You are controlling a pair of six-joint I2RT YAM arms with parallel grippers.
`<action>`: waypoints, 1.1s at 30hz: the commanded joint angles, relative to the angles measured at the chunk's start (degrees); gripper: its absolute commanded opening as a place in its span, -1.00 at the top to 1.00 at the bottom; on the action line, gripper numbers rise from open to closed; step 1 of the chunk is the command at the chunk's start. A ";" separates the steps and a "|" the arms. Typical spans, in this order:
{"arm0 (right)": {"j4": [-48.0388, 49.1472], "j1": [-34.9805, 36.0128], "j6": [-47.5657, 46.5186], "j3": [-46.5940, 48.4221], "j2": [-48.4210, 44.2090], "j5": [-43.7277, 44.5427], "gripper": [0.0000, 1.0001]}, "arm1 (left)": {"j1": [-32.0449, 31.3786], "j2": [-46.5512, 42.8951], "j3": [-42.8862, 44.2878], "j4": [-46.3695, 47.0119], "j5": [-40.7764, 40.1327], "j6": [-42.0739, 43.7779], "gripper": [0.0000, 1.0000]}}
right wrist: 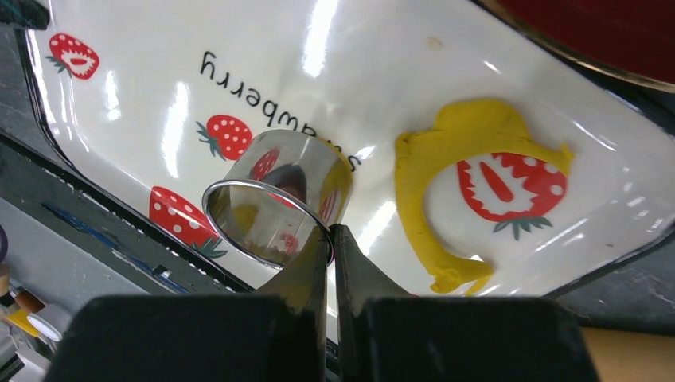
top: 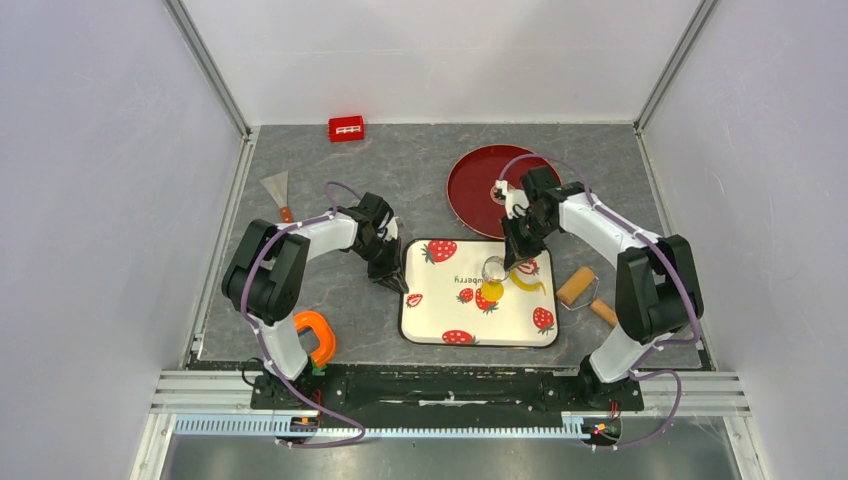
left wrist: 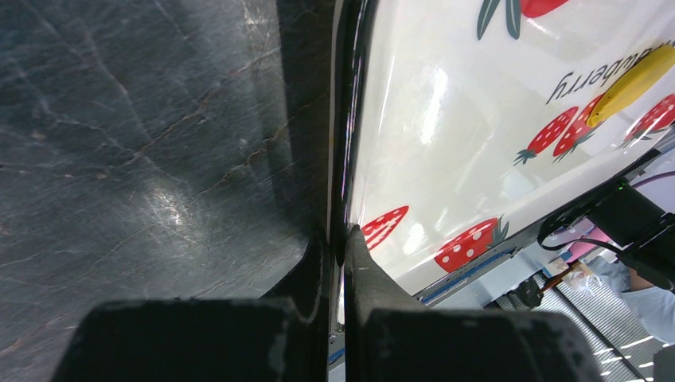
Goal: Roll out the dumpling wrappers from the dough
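Top view: the left gripper [top: 395,278] stands at the left rim of the white rectangular tray printed with red strawberries [top: 430,320]; the right gripper [top: 513,262] is over the tray's middle at the shiny metal ring cutter [top: 495,267]; the dumpling wrapper [top: 491,291], a small round yellow disc, lies on the tray at the cutter's foot, the ragged yellow dough strip [top: 532,284] just beside it; the round dark-red plate [top: 475,185] and tan wooden roller [top: 575,286] sit apart. Left wrist view: fingers pressed together on the tray's rim, pinching it. Right wrist view: fingers pinch the cutter's thin wall, ring tilted; only a sliver of yellow shows behind it, so whether the wrapper is free of the ring cannot be told. Risks, as judged: the slick, narrow wall may twist or slip in the pinch; soft dough may cling inside the ring and tear or lift with it; the ring may drag the strip; a loosened left hold would let the tray slide.
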 commanded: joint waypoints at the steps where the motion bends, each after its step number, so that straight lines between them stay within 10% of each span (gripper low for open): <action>1: 1.59 -4.78 0.07 2.44 -0.70 0.54 1.00 | -1.79 2.48 -2.88 0.81 -6.52 0.12 0.96; 21: 3.63 -29.37 4.04 8.77 7.03 3.69 0.90 | -1.83 2.72 -1.83 -0.17 -6.48 1.07 0.96; 33: 3.96 -29.37 4.57 8.87 6.48 4.24 -0.30 | -1.83 3.60 -0.06 -0.67 -6.21 1.19 0.96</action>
